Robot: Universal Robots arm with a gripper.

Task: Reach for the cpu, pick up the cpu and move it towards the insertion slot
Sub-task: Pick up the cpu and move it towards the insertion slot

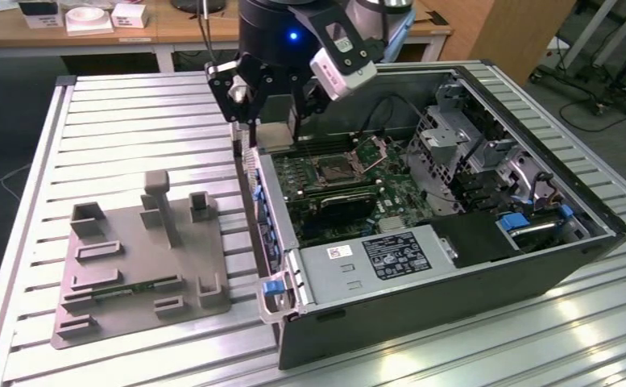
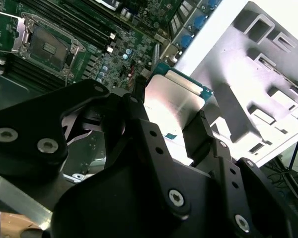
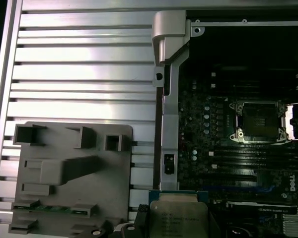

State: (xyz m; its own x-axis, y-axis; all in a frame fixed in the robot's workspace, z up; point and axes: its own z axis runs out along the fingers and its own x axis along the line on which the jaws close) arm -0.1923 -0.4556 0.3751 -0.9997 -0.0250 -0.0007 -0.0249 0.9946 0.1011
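Above the side wall of the open computer case (image 1: 441,242), the black gripper (image 2: 171,136) is squeezed onto the flat square silvery cpu (image 2: 171,106), holding it in the air. Inside the case, the shiny square insertion slot (image 1: 337,168) lies with its lid up, apart from the cpu, and the grey plastic fixture plate (image 1: 130,266) rests on the ribbed metal table (image 1: 130,121).

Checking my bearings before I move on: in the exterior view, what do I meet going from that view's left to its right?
Grey fixture plate → gripper holding the cpu at the case's edge → insertion slot → drive cage.
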